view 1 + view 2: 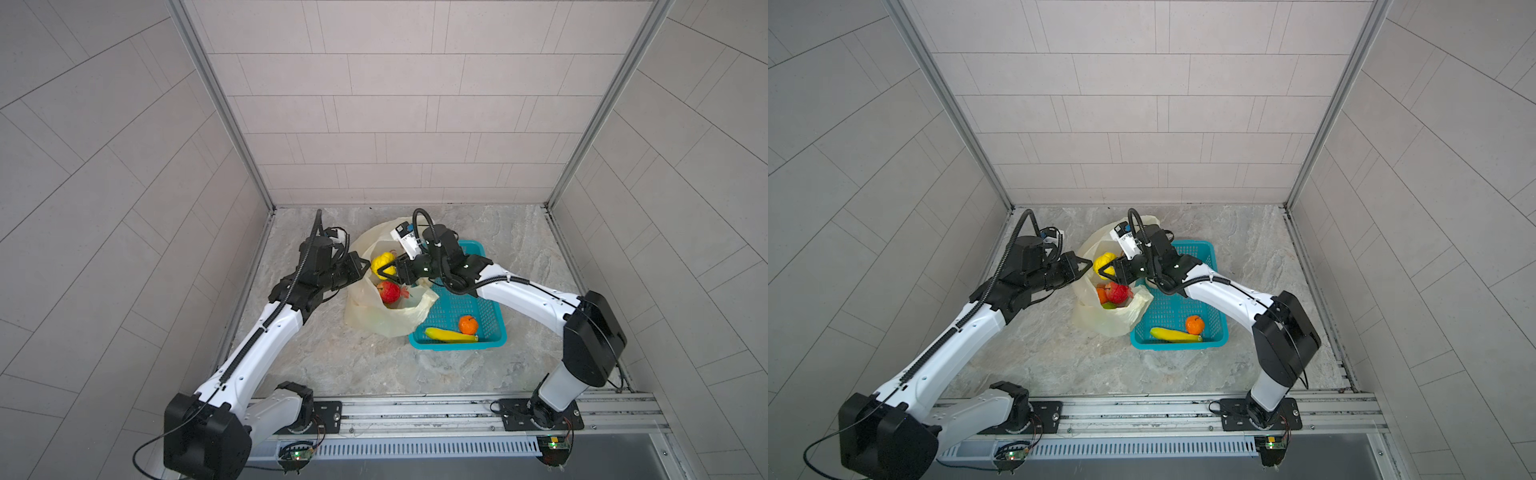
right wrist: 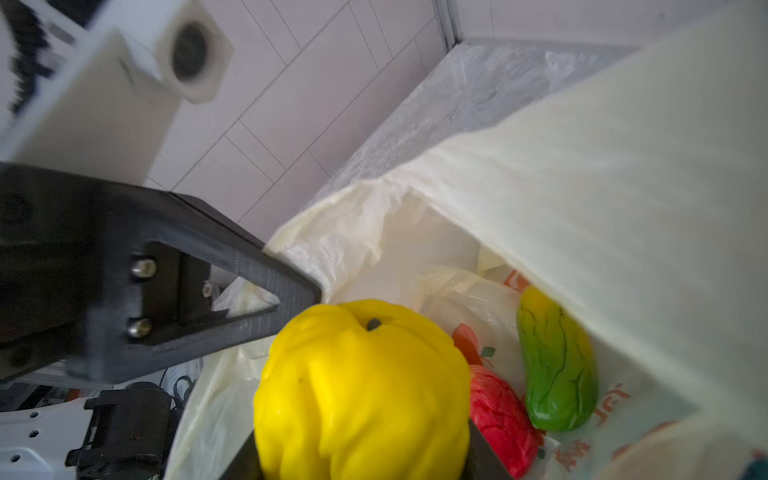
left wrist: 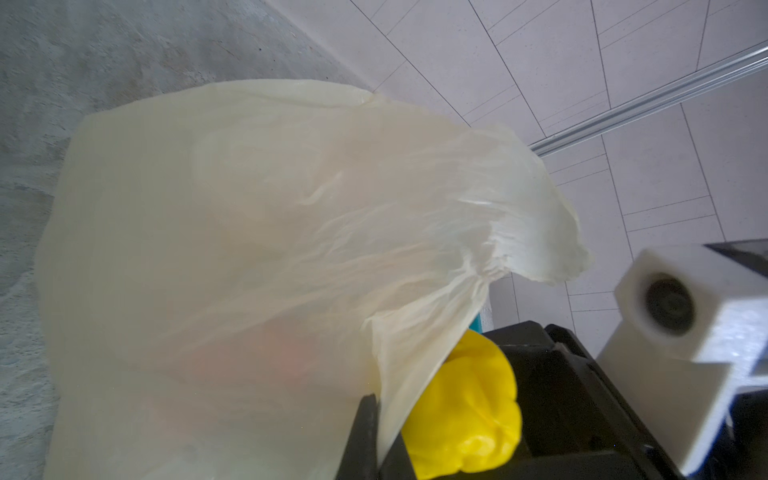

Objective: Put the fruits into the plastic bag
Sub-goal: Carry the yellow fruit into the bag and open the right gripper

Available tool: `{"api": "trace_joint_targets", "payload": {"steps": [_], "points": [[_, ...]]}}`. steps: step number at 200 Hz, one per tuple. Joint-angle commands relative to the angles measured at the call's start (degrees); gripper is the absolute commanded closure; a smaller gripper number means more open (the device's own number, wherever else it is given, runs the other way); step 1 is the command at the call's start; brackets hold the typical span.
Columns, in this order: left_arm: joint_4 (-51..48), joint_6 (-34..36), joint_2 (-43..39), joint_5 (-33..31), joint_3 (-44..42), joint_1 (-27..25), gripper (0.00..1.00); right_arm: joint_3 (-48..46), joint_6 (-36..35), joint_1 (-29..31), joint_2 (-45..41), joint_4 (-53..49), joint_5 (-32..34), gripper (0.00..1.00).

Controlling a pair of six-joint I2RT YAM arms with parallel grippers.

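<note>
Right now your right gripper (image 1: 390, 269) has its jaws about half spread around the yellow bell pepper, gripping it just over the mouth of the bag (image 1: 374, 320). Your left gripper (image 1: 364, 266) is pinched tight on the bag's rim on its own side, lifting the film so the mouth gapes. A red fruit (image 1: 388, 292) and a green one (image 2: 557, 365) already lie inside. The tangerine (image 1: 468, 324) and banana (image 1: 451, 335) sit in the basket (image 1: 457, 345), which touches the bag on the counter (image 1: 353, 365).

This looks like the drop. Take the pepper a little deeper past the rim before you let go, so it settles onto the fruit below instead of glancing off the film. Hold the left pinch firm but don't tug, since film this thin will likely slip or tear. Open the right jaws wide, then lift straight out so the fingers don't snag the loose flap hanging beside them.
</note>
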Motion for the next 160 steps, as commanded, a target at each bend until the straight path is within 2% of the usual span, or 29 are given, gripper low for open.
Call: {"api": "trace_joint_targets", "payload": {"steps": [1, 74, 101, 160], "points": [[0.38, 0.71, -1.27, 0.31, -0.48, 0.24, 1.0, 3.72, -2.07, 1.39, 3.82, -3.52, -2.25, 0.53], [0.37, 0.71, -0.71, 0.3, -0.57, 0.19, 1.0, 6.03, -2.55, 4.9, 10.07, -6.49, -3.59, 0.42], [0.34, 0.75, -0.73, 0.22, -0.53, 0.17, 1.0, 5.92, -2.91, 4.99, 9.66, -7.06, -2.1, 0.36], [0.15, 0.71, -0.67, 0.21, -0.33, 0.12, 1.0, 5.01, -4.62, 4.56, 5.07, -8.01, 1.61, 0.31]]}}
